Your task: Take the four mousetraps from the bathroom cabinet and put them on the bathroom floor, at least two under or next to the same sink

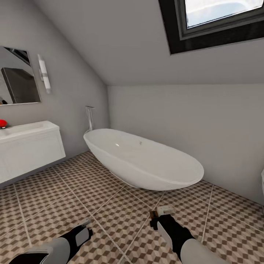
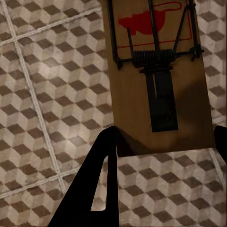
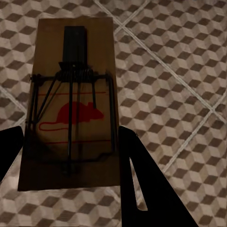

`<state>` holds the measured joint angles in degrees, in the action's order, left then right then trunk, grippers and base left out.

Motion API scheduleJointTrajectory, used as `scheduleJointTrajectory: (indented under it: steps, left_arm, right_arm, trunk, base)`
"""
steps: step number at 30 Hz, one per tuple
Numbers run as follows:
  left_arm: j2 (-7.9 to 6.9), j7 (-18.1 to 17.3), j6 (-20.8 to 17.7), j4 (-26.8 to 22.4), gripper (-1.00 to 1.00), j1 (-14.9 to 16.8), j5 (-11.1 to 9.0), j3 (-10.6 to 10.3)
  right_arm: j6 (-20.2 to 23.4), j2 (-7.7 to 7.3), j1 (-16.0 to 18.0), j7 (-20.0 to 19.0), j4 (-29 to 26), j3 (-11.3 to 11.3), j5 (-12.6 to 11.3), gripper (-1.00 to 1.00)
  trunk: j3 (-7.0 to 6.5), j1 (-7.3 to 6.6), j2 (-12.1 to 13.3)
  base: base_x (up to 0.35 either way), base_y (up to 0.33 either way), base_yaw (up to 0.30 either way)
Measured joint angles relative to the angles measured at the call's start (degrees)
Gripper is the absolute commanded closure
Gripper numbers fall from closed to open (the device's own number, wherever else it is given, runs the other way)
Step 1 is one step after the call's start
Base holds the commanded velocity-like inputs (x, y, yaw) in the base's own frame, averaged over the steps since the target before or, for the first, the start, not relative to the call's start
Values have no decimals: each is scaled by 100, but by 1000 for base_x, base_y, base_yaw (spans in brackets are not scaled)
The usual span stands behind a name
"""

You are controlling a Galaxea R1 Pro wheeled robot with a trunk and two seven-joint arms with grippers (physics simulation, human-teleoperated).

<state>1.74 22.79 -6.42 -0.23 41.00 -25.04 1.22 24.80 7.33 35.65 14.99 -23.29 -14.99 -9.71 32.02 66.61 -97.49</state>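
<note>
1. Closest in, the left gripper [image 1: 87, 223] is clamping one mousetrap [image 2: 158, 75] between its dark fingers [image 2: 97, 189]; in the left wrist view the brown board is lying between them, held above the bathroom floor [image 2: 47, 94].
2. Printed on that board, a red mouse outline with a thin red border line is showing under the wire bar and spring; no words can be read.
3. Alongside, the right gripper [image 1: 160, 214] is gripping a second mousetrap [image 3: 71, 104], its board sitting between the two black fingers [image 3: 142, 184] over the cube-patterned tiles [image 3: 179, 71].
4. Likewise, this trap is carrying the same red mouse drawing, with no legible lettering.
5. Farther off, both arms are reaching out low over the tiled floor [image 1: 110, 205] in the head view.
6. Beyond them, a white oval bathtub [image 1: 143, 161] is standing on the tiles.
7. Off to the left, the sink [image 1: 25, 132] is sitting atop its white vanity [image 1: 29, 154], well apart from both grippers, below a mirror [image 1: 18, 77].
</note>
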Motion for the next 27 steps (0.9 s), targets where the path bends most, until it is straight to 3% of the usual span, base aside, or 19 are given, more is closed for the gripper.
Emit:
scheduleJointTrajectory:
  steps: [27]
  left_arm:
    - [-5,6,0,0,100,-1,-1,0]
  right_arm:
    - [-35,2,1,17,3,0,0,100]
  trunk:
    - [0,0,0]
  base:
    - [323,0,260]
